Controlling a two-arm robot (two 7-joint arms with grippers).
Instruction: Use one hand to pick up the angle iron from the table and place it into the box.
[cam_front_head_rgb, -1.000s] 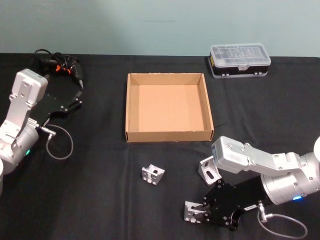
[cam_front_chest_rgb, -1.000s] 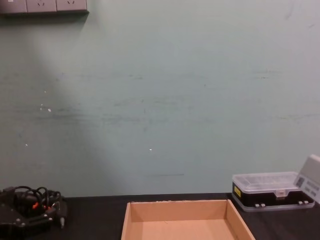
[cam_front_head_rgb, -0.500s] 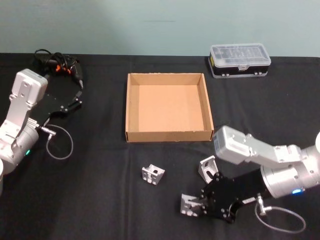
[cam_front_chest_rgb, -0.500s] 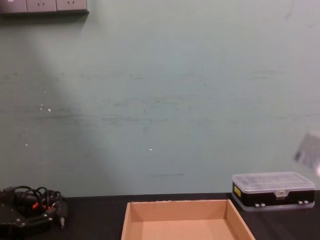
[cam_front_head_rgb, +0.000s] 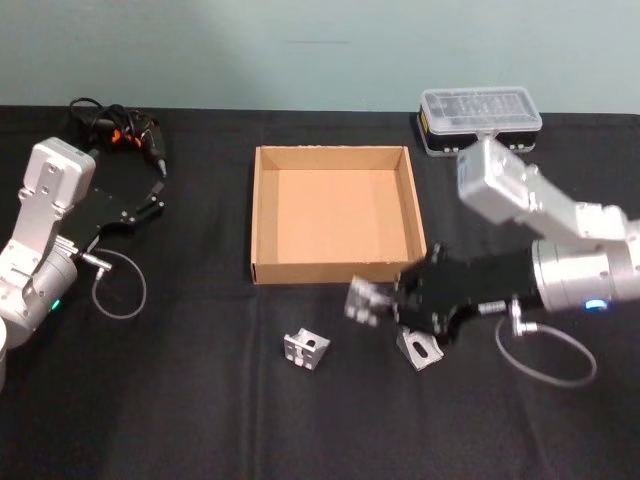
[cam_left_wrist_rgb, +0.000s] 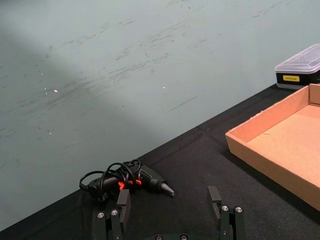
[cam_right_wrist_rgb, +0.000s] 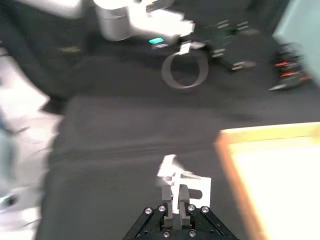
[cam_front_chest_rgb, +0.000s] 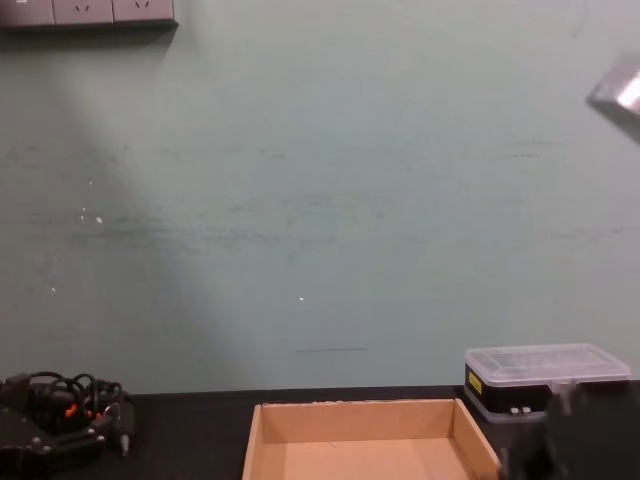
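The right hand (cam_front_head_rgb: 380, 301) was clamped on an angle iron (cam_front_head_rgb: 361, 298) just in front of the near wall of the box (cam_front_head_rgb: 338, 271), toward its right corner. The piece was blurred in the head view, and it appeared to sit clear of the worktop (cam_front_head_rgb: 190, 410). From the right wrist view the angle iron (cam_right_wrist_rgb: 183, 183) sat pinched between the two black fingers (cam_right_wrist_rgb: 178, 199), with the tan edge of the box (cam_right_wrist_rgb: 234, 167) just beside it.

Two more pieces lay on the worktop – a second angle iron (cam_front_head_rgb: 306, 349) in front of the box, and a third angle iron (cam_front_head_rgb: 418, 348) directly below the right hand, partly under it. The box held nothing.

The left hand (cam_front_head_rgb: 153, 197) was parked far to the left, its fingers (cam_left_wrist_rgb: 122, 204) spread wide (plain in the left wrist view), near a corded power tool (cam_front_head_rgb: 118, 131). A black case (cam_front_head_rgb: 480, 120) with a clear lid stood behind the box's right corner.
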